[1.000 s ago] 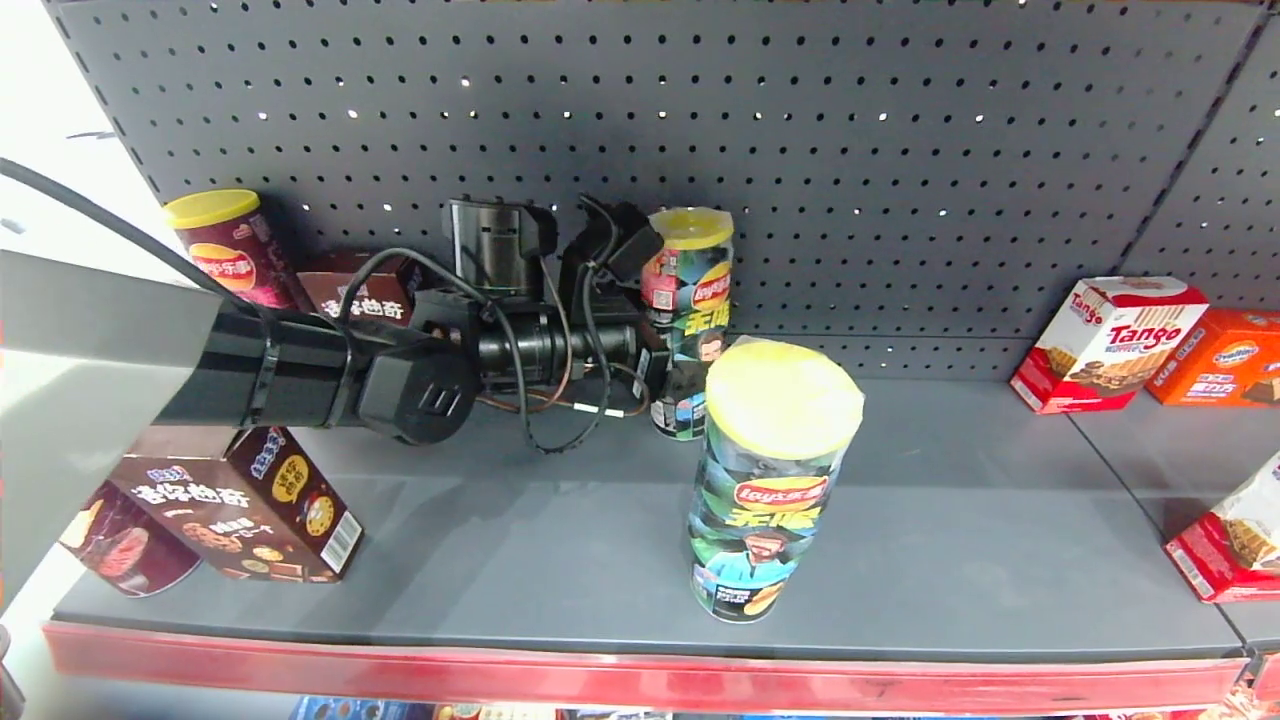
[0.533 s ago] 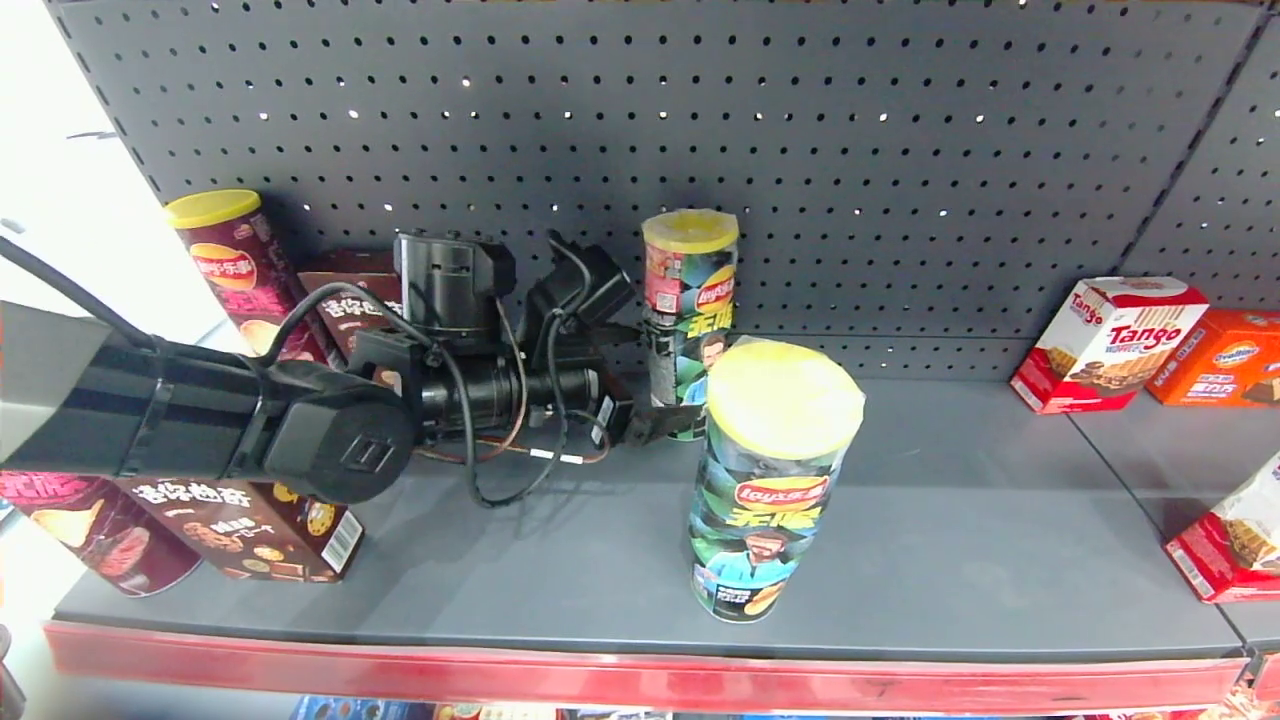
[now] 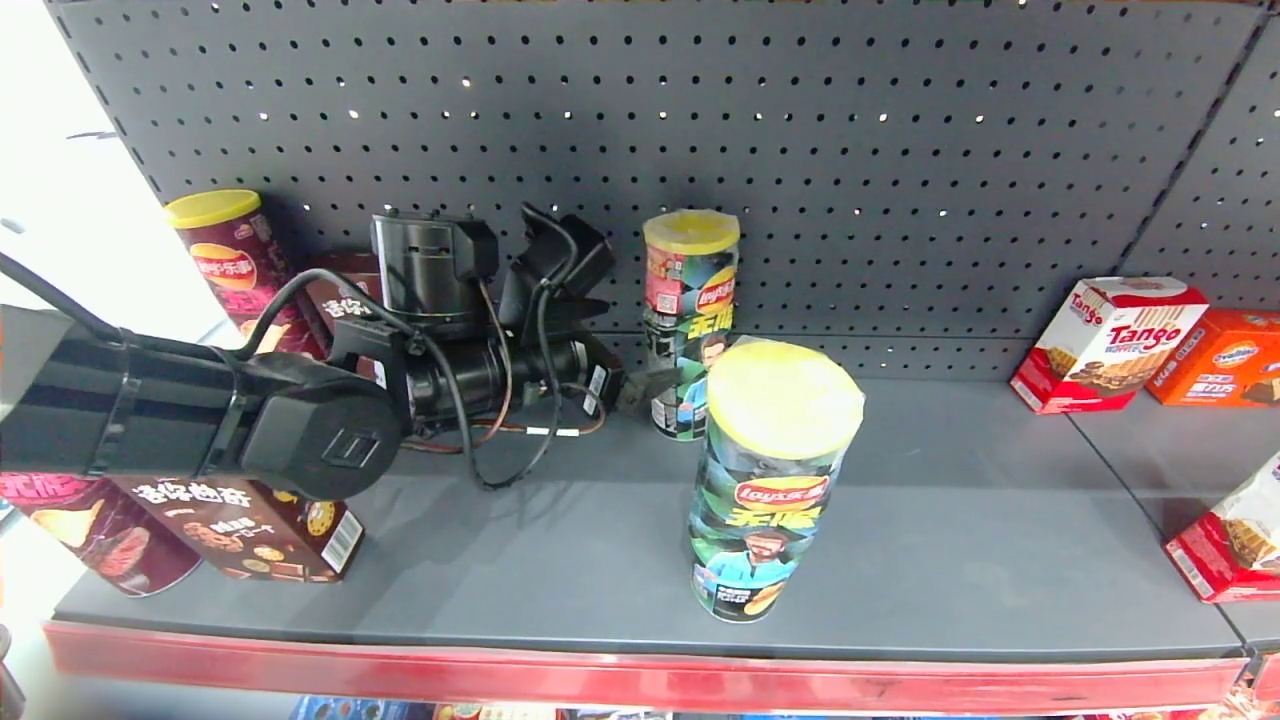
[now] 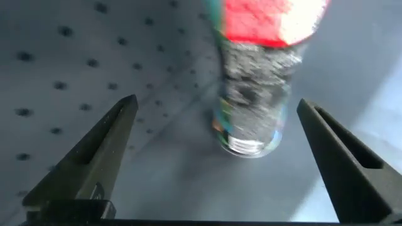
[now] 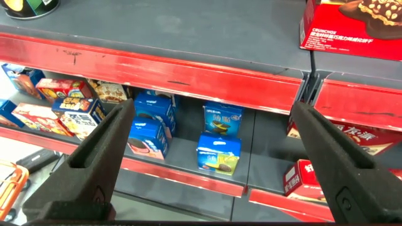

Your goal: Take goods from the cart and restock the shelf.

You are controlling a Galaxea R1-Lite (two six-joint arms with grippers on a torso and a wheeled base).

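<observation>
Mid-frame on the shelf (image 3: pixel 950 520), the left gripper (image 4: pixel 217 103) sits, claw apart, just beside the rear chip can (image 3: pixel 690 300); the right gripper (image 5: pixel 213 103) gapes above lower shelves (image 5: pixel 188 174)

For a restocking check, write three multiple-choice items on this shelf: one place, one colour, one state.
1. Where does the rear green can stand? A) by the pegboard B) at the shelf's front lip C) on a box
2. What colour is the lid on the front green can? A) red B) yellow C) blue
3. How is the left tool? A) shut on a can B) open C) shut, empty
Key: 1A, it stands back at the pegboard; 2B, the lid shows yellow; 3B, its fingers stand wide apart.
</observation>
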